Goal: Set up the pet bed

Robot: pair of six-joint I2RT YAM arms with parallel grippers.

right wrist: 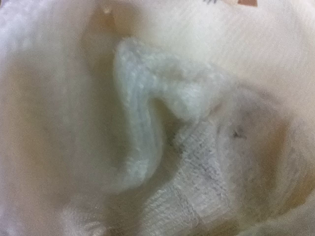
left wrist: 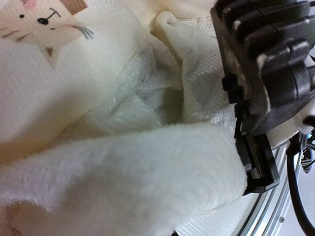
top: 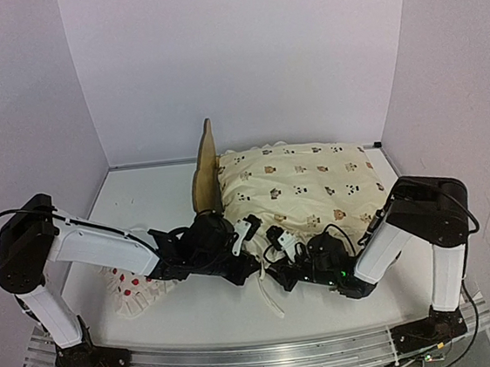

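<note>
The pet bed is mostly covered. Only its pale plywood headboard stands up at the left end of the cream animal-print quilt lying over it. My left gripper and right gripper meet at the quilt's near left corner. The left is shut on a bunched fold of the quilt; the right is part open. In the left wrist view a fluffy white fold hides my fingers, and the right arm's black gripper body is close by. In the right wrist view, quilt fabric fills everything.
The small white red-dotted pillow lies on the table under the left arm. A thin white strip of the quilt's trim trails towards the near edge. White walls enclose the table on three sides.
</note>
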